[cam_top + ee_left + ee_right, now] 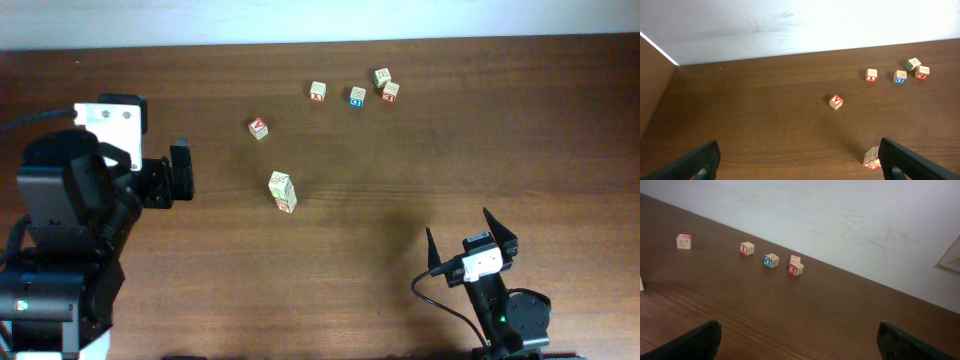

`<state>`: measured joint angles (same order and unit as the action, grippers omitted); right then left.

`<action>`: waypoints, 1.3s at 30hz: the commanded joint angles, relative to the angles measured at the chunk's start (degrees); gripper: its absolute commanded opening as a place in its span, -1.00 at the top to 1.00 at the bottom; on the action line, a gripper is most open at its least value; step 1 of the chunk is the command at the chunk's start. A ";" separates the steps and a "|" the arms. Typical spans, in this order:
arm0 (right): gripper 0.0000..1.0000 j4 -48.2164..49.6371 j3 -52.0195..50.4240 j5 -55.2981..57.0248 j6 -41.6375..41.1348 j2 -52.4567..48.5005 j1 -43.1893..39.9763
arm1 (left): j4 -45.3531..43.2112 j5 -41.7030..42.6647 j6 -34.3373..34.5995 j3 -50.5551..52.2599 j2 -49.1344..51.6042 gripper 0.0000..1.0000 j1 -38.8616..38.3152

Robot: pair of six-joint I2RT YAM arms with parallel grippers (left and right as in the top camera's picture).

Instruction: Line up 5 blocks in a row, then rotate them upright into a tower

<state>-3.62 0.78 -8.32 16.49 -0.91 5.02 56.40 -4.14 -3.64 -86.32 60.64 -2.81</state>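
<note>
Overhead, the blocks [317, 92] lie scattered from frame centre to upper middle, the touching central pair [283, 192] nearest the left gripper [178, 172], spread and empty, the right gripper [460, 228] likewise released, lower right.

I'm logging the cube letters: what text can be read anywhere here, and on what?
"D", blue, likely: blue-lettered cube.
"Y" or "X", red, unsure: red-lettered cube left of it.
Other cubes: "E", red, likely, just right of the blue-lettered one; "V" or "A", red, unsure, on the lone one nearest the central pair; the rest too small or blurred.
No other text anywhere.
</note>
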 commanded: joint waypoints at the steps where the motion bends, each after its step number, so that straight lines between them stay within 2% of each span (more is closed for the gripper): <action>1: -0.97 -0.07 -0.46 -0.52 -0.46 0.72 0.63 | -0.07 -0.66 -0.11 -0.94 -0.13 -0.98 0.37; 23: -0.97 -0.07 -0.46 -0.52 -0.44 0.72 0.63 | -0.11 -1.25 -0.11 0.24 -0.90 -0.98 0.35; 27: -0.97 -0.07 -0.46 -0.52 -0.46 0.72 0.63 | -1.29 -1.90 -0.13 9.31 -4.42 -0.98 0.37; 33: -0.98 -0.07 -0.46 -0.52 -0.44 0.72 0.63 | -18.91 -1.68 -0.13 28.52 -15.39 -0.98 0.37; 39: -0.97 -0.07 -0.46 -0.52 -0.44 0.72 0.63 | -29.38 -1.03 -0.11 43.17 -24.35 -0.98 0.37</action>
<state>-3.62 0.78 -8.32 16.49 -0.80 5.34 28.73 -5.17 -3.64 -47.75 39.55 -2.81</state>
